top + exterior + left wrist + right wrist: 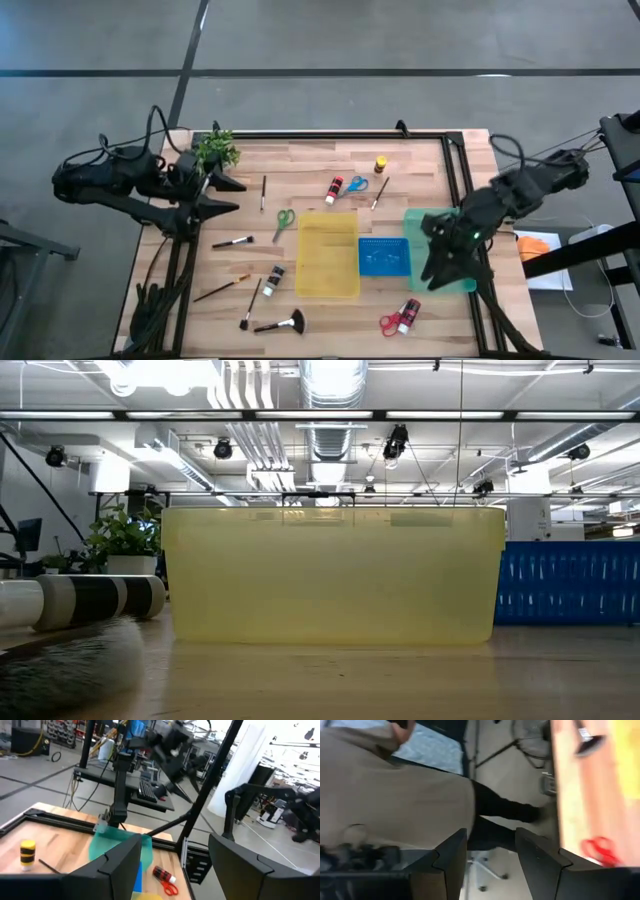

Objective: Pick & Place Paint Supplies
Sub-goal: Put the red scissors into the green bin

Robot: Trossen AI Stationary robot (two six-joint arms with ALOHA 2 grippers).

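Near edge of the counter [430, 165]: black fan brush [283, 324], thin brushes, a black paint bottle [273, 280] and red scissors [401, 318], all loose, none binned yet. Mid-counter the yellow tray [328, 254], blue tray [384, 257] and green tray [425, 225] sit side by side, probably as drop targets; nothing clearly in them. Right pincer [437, 270] hangs over the green tray's near edge, fingers spread, empty, tipped sideways. Left pincer [228, 195] at the left side by the plant [216, 150], spread, empty, likely just staged. Far side: green scissors [284, 219], red bottle [333, 189], blue scissors [357, 184], yellow bottle [380, 163].
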